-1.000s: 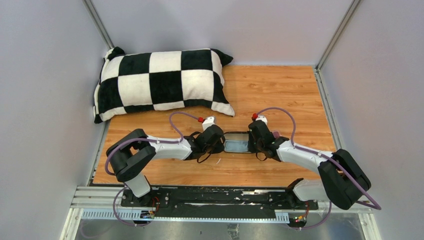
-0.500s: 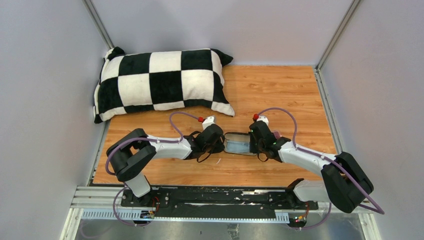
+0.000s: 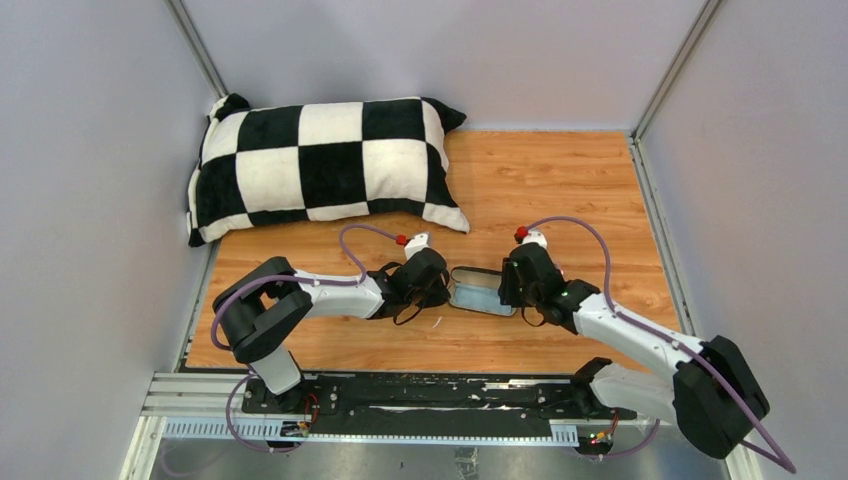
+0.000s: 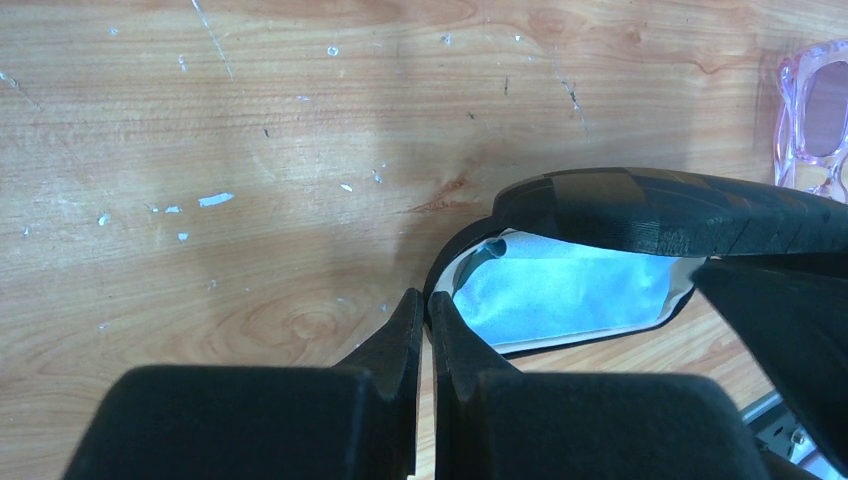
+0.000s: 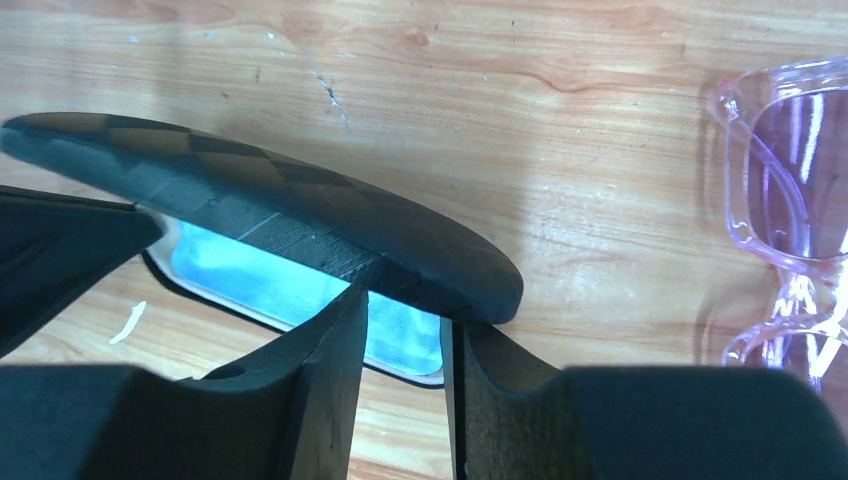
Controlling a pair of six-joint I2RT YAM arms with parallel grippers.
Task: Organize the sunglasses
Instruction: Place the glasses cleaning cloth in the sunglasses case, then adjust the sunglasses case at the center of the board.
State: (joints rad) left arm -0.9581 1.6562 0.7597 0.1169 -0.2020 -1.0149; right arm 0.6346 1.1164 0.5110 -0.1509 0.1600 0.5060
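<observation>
The sunglasses [image 5: 790, 180], with a clear pink frame and purple lenses, lie on the wood right of the case; they also show in the left wrist view [image 4: 812, 105], but the right arm hides them from the top camera. The black case [image 3: 478, 295] lies open between both grippers. Its lid [image 5: 260, 220] is raised, and a light blue cloth [image 5: 260, 280] lies inside. My left gripper [image 4: 430, 300] is shut, with its tips against the case's left end. My right gripper [image 5: 405, 320] is open; the case's right end rim sits between its fingers, under the lid.
A black and white checked pillow [image 3: 320, 165] lies at the back left of the wooden table [image 3: 560, 180]. Grey walls close in the left, back and right sides. A white scrap [image 5: 128, 322] lies on the wood near the case.
My right gripper has opened from shut. The right arm has shifted slightly to the right, and the case now lies a little askew. The left arm has stayed put.
</observation>
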